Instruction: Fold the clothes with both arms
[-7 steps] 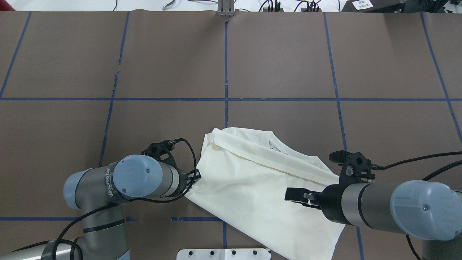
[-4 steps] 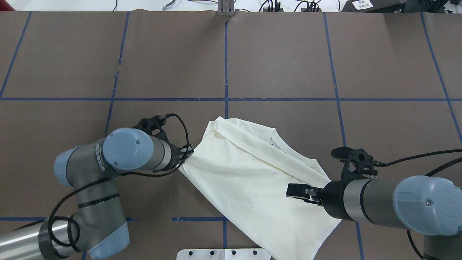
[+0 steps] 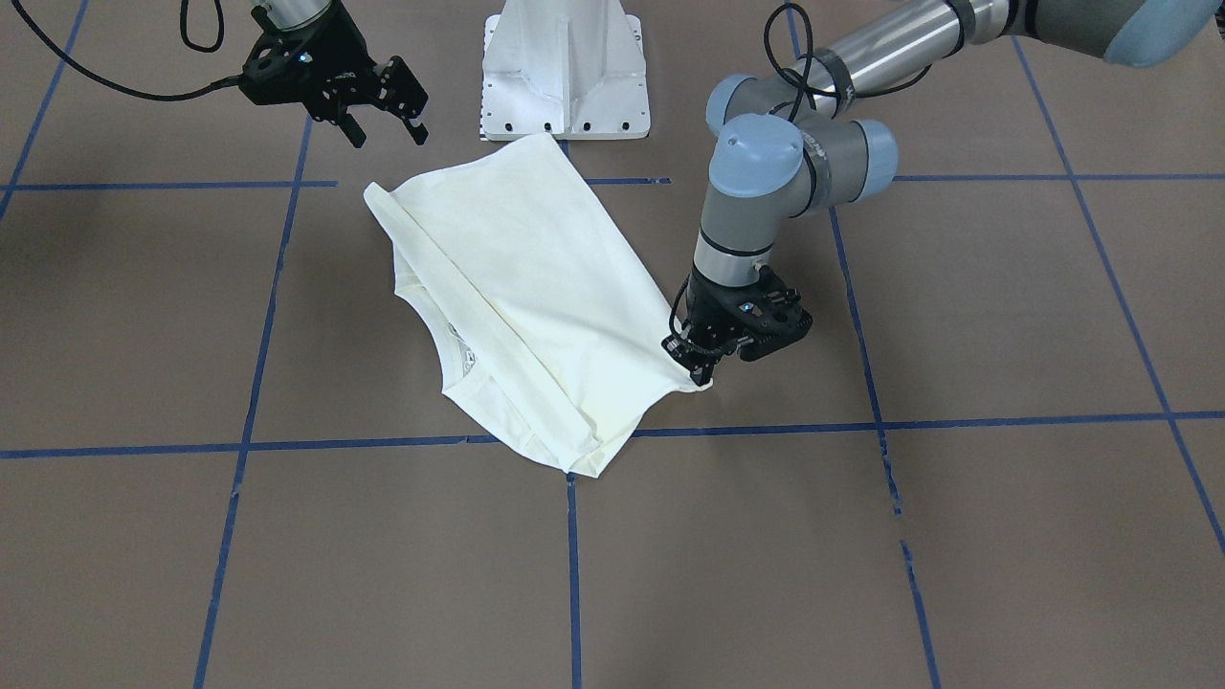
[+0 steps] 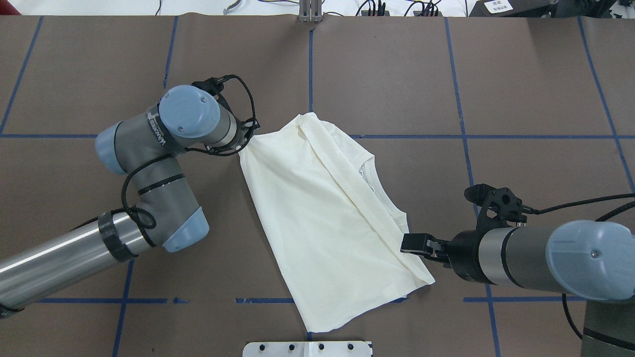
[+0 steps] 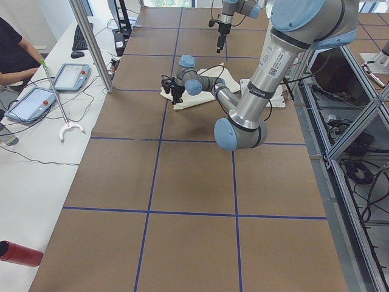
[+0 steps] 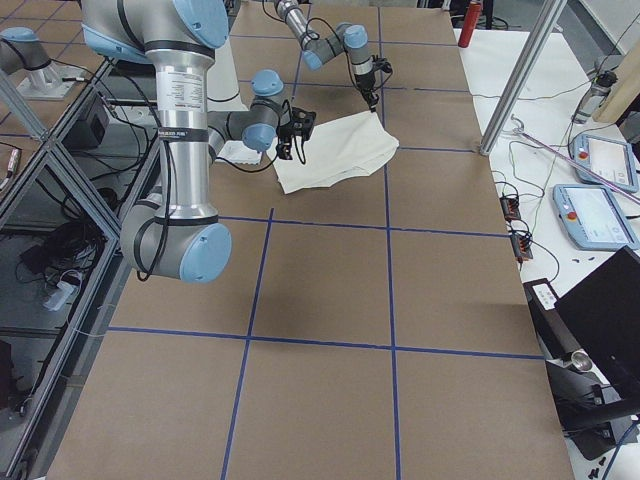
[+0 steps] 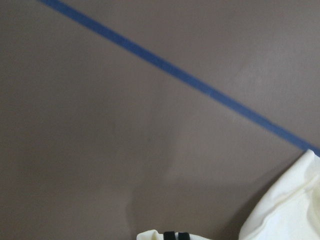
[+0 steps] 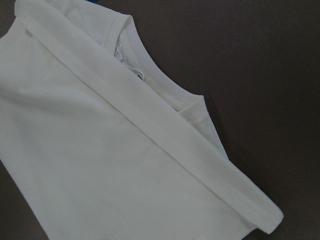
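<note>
Cream-white cloth, the shirt (image 4: 317,223) lies plain side up near the middle of the brown table (image 4: 397,74), skewed against the blue tape lines (image 4: 521,136), one corner close to the white pedestal base (image 3: 565,57). It is already narrowed to a long panel, with a sleeve laid as a flat band along one edge and the collar showing beside it. The left gripper (image 3: 697,362) is low at the table, fingers pinched on a corner at the panel's far end. The right gripper (image 3: 388,115) hangs beside the opposite edge, fingers apart, holding nothing. Lengthwise folding looks done. A crosswise fold, one end over the other, appears to remain, likely after squaring the cloth.
</note>
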{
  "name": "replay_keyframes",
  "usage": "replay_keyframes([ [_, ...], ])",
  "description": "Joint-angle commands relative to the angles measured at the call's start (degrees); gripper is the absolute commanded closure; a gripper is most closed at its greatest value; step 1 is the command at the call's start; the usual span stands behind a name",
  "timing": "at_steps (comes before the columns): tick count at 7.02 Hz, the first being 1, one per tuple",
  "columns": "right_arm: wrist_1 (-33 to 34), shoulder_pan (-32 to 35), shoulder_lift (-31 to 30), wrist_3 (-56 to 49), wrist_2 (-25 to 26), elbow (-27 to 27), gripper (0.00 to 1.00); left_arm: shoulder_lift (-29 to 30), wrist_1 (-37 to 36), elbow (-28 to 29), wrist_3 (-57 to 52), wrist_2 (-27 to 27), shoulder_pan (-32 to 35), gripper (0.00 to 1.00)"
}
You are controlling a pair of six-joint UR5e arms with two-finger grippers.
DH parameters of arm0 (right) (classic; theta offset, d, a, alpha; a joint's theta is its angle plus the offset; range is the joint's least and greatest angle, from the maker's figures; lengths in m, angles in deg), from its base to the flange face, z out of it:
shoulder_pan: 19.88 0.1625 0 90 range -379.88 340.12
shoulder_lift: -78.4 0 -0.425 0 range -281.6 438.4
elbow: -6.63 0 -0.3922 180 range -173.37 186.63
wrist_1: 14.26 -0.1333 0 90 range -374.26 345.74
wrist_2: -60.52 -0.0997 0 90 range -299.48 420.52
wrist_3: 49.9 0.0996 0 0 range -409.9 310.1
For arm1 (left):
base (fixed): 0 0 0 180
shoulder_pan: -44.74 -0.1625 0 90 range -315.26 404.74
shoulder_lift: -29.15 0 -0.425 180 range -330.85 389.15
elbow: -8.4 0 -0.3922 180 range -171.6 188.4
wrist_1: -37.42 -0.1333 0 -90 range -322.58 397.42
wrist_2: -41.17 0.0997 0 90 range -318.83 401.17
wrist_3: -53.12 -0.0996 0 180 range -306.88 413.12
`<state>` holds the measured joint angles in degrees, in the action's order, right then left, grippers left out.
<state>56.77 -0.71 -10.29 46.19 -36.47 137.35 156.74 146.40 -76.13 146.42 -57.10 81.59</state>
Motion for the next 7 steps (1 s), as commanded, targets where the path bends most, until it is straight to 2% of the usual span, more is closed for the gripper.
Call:
replay_keyframes([
  [1,-0.02,1.48,0.09,-0.81,-0.13,-1.07,0.0,7.45,4.46,11.24,-4.52,0.01,4.27,1.0],
  [2,-0.02,2.01,0.09,-0.9,-0.13,-1.51,0.0,11.59,10.84,19.14,-4.89,0.36,5.06,1.0],
  [3,-0.02,2.1,0.09,-0.9,-0.04,-1.78,0.0,13.72,15.08,24.53,-6.54,2.71,5.42,1.0],
  [6,-0.19,1.75,0.35,-0.81,0.75,-3.44,0.0,13.56,19.87,28.45,-7.79,4.58,5.51,1.0],
  [7,-0.2,1.84,3.31,-0.81,0.92,-5.8,0.0,13.3,19.78,28.54,-11.79,5.1,5.77,0.01],
])
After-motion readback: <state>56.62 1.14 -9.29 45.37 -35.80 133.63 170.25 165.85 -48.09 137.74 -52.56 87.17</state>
